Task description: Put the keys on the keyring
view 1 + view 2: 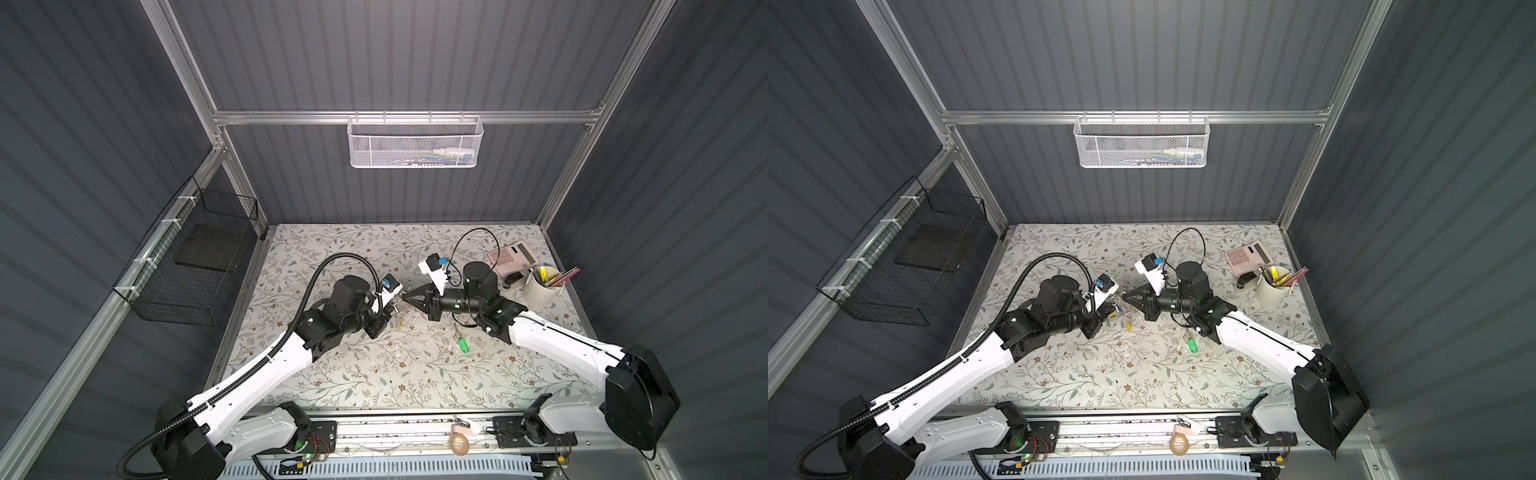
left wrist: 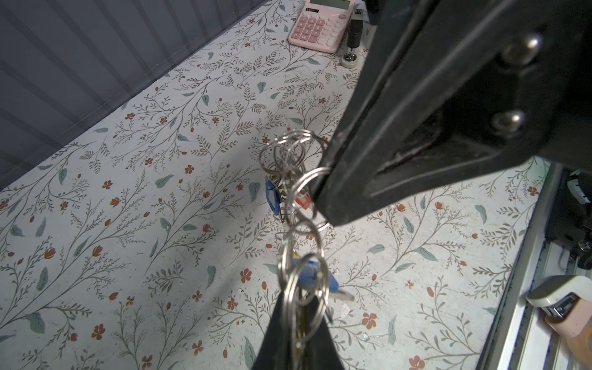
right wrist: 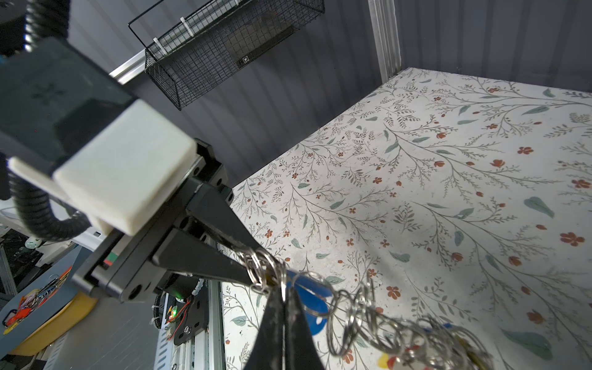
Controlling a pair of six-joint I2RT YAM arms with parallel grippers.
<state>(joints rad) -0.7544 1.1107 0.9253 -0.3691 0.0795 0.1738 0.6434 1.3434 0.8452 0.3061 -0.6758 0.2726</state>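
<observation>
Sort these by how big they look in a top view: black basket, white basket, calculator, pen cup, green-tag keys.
1. black basket
2. white basket
3. calculator and pen cup: look about alike, so not ranked
4. green-tag keys
Both baskets hang nearer the camera, which may make them look bigger.

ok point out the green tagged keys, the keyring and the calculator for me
the keys (image 1: pixel 462 344), in a top view, on the green tag
the keyring (image 2: pixel 290 169), left wrist view, on the bunched silver rings
the calculator (image 2: pixel 320 28), left wrist view, on its button pad
</observation>
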